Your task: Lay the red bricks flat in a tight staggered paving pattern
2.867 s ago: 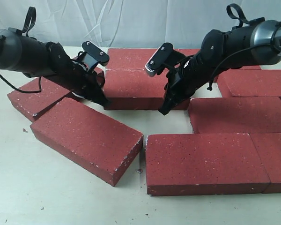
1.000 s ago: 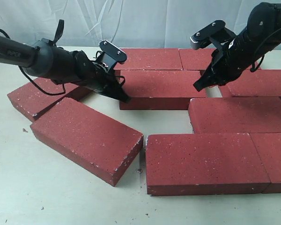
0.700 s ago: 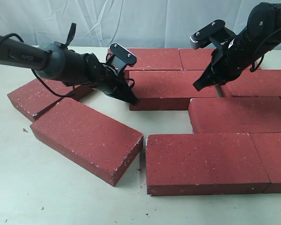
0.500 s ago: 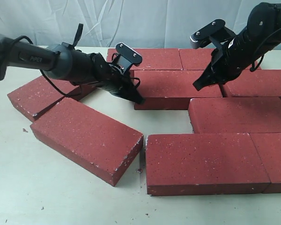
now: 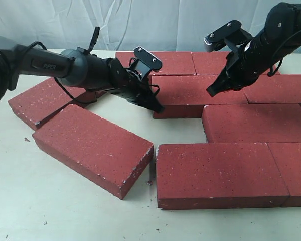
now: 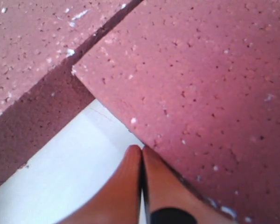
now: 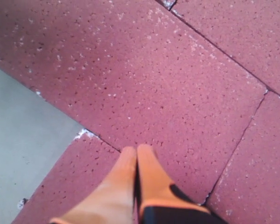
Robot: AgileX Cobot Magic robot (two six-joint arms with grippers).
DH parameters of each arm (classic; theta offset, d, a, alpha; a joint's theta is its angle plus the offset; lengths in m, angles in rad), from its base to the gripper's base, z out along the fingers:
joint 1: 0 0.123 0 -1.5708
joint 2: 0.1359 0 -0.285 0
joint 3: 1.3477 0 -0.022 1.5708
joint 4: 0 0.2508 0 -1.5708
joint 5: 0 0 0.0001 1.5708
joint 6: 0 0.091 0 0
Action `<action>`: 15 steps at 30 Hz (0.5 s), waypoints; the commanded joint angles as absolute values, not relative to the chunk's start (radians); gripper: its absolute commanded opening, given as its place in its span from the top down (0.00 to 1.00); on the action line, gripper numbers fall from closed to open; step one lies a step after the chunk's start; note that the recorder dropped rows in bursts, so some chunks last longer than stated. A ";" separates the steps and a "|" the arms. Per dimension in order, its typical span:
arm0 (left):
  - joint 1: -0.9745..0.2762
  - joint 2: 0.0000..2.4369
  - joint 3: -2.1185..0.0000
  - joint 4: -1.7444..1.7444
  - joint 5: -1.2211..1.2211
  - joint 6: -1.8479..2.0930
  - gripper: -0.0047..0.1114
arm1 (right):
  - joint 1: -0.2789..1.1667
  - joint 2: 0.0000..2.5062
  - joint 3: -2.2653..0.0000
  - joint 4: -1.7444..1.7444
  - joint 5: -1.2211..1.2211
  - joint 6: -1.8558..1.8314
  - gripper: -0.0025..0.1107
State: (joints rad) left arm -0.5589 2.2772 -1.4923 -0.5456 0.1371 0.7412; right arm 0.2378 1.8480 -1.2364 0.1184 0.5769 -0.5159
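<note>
Lying flat, red bricks [image 5: 220, 173], closed left pincer [image 5: 159, 109] beside 1, right pincer [image 5: 211, 93] closed

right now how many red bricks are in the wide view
9 red bricks: far-left angled, front-left angled, front centre, front right, mid right, middle at the left gripper, right, back centre, back right. More may hide behind the right arm.
</note>
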 commanded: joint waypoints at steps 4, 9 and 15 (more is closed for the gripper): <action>-0.577 2.280 -1.507 -0.525 0.130 0.740 0.96 | 0.232 1.840 -1.241 0.126 0.564 -0.513 0.99; -0.546 2.260 -1.507 -0.503 0.138 0.740 0.96 | 0.232 1.840 -1.241 0.126 0.558 -0.513 0.99; -0.497 2.171 -1.507 -0.471 0.206 0.740 0.96 | 0.232 1.840 -1.241 0.126 0.546 -0.513 0.99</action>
